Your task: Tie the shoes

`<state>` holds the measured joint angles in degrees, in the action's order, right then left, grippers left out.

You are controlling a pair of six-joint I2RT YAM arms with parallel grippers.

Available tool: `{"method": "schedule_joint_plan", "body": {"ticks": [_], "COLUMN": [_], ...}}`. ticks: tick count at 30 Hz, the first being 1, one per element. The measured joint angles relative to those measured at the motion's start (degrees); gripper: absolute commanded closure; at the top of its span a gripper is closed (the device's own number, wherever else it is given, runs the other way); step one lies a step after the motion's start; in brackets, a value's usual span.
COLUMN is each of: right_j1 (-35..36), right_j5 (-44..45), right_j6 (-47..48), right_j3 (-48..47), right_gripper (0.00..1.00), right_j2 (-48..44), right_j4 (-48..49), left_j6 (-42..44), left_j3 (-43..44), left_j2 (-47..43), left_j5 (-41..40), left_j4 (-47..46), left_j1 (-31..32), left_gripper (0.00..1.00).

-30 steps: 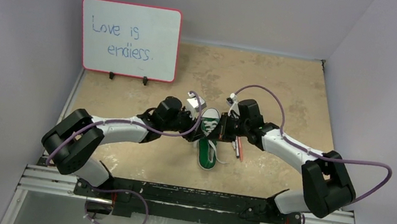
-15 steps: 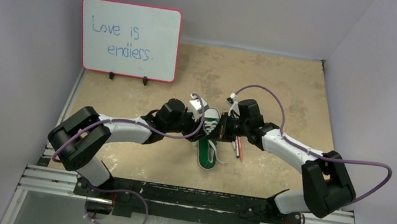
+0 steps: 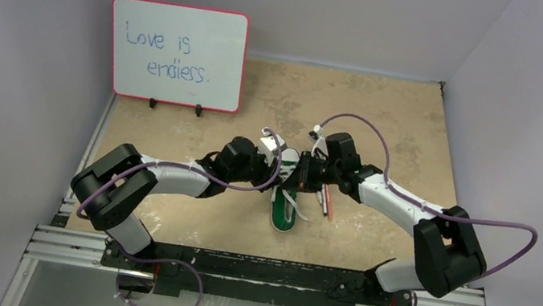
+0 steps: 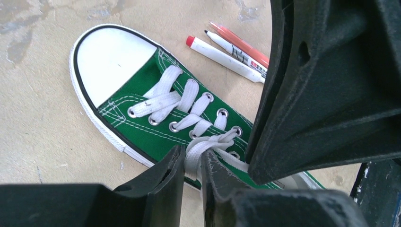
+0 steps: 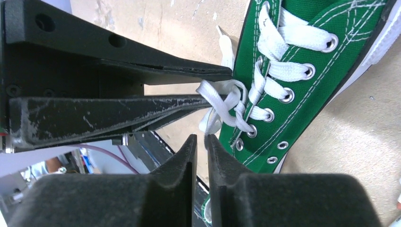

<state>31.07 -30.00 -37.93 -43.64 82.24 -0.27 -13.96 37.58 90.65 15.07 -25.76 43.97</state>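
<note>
The green sneaker [image 3: 284, 208] lies mid-table with its heel towards me; the grippers cover its laces from above. It shows in the left wrist view [image 4: 142, 127] and in the right wrist view [image 5: 302, 99]. The white laces [image 4: 165, 101] are crossed into a first knot [image 5: 231, 94] over the upper eyelets. My left gripper [image 3: 278, 175] [image 4: 193, 153] is closing on a lace strand just beside the knot. My right gripper [image 3: 300, 177] [image 5: 202, 138] is starting to open around another strand at its very tip. The two grippers nearly touch above the shoe.
A red pen and a white pen [image 3: 323, 201] lie just right of the shoe, and also show in the left wrist view [image 4: 227, 52]. A whiteboard [image 3: 176, 53] with writing stands at the back left. Walls close in the table on three sides.
My left arm has reached further right, bringing its gripper over the shoe's laces and close against the right gripper. The right arm has shifted slightly left.
</note>
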Motion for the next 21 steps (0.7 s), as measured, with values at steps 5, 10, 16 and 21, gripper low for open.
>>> {"method": "schedule_joint_plan", "body": {"ticks": [5, 10, 16, 21], "right_j1": [-0.74, -3.69, -5.49, -5.46], "right_j5": [-1.09, -1.09, -2.80, -5.88], "right_j6": [2.25, 7.96, 15.91, 18.51], "right_j3": [-2.86, -7.65, -13.94, -14.08], "right_gripper": [0.61, 0.64, 0.69, 0.69], "right_j2": [-0.28, -0.44, 5.38, 9.33], "right_j4": [-4.55, -9.86, -13.11, -12.76], "left_j6": [-0.20, -0.33, -0.46, -1.46], "left_j3": [0.00, 0.00, 0.00, -0.11], "left_j2": [0.11, 0.61, 0.68, 0.68], "left_j5": [-0.52, -0.52, -0.68, -1.25], "left_j4": [-1.42, -1.97, -2.54, -3.63], "left_j1": [0.09, 0.13, 0.37, 0.42], "left_gripper": [0.83, 0.84, 0.84, 0.84]}}
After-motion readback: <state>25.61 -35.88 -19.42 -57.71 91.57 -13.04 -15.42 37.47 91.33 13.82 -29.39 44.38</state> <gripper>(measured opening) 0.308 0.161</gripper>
